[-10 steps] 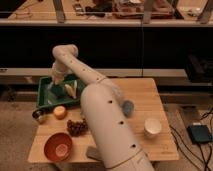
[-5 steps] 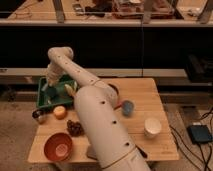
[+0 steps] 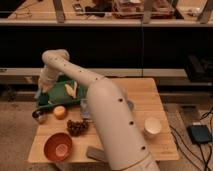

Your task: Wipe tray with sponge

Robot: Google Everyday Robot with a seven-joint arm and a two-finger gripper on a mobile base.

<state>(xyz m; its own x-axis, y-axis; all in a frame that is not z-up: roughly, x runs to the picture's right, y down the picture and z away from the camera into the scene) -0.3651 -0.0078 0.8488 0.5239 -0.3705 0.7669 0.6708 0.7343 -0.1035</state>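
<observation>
The arm arcs left, its closed end effector (image 3: 42,90) down over the tray (image 3: 59,93).

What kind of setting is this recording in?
Probably a lab or office kitchen-style test area: a wooden table with a green tray, a bowl and grapes, counters behind. The gripper is over the tray's left end.
</observation>
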